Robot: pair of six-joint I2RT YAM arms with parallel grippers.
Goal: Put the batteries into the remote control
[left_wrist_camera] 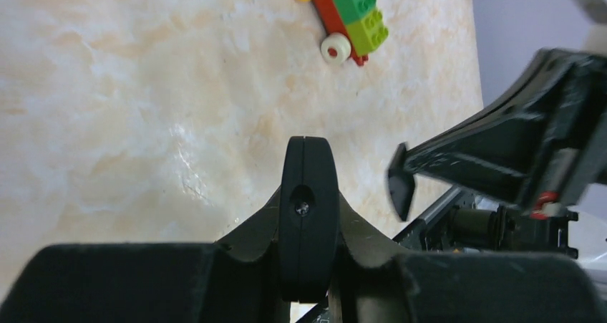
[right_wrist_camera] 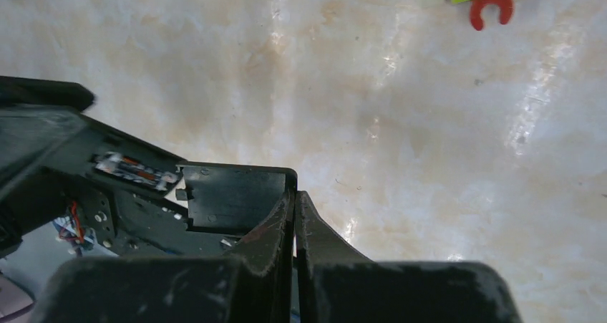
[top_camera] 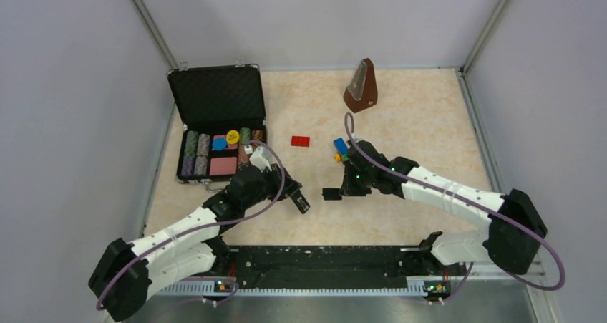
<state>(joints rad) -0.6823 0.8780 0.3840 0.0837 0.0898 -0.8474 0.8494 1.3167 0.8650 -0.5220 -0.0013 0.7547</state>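
From above: mid-table, the left gripper (top_camera: 294, 195) is clamped on the remote control (top_camera: 302, 203), whose free end faces the right gripper (top_camera: 345, 187) close by. Left wrist: the remote sits end-on between the fingers (left_wrist_camera: 247, 237), with a toy-brick train (left_wrist_camera: 351, 15) beyond. Right wrist: the claw is pressed together, pinching a small black cover (right_wrist_camera: 232, 198) by its edge.

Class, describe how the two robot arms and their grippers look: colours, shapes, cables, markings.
The left arm and right arm have white shells, black joints and a looping mauve cable each. The right wrist carries green lights. The left gripper and right gripper are black, with scuffed wedge-shaped fingers.
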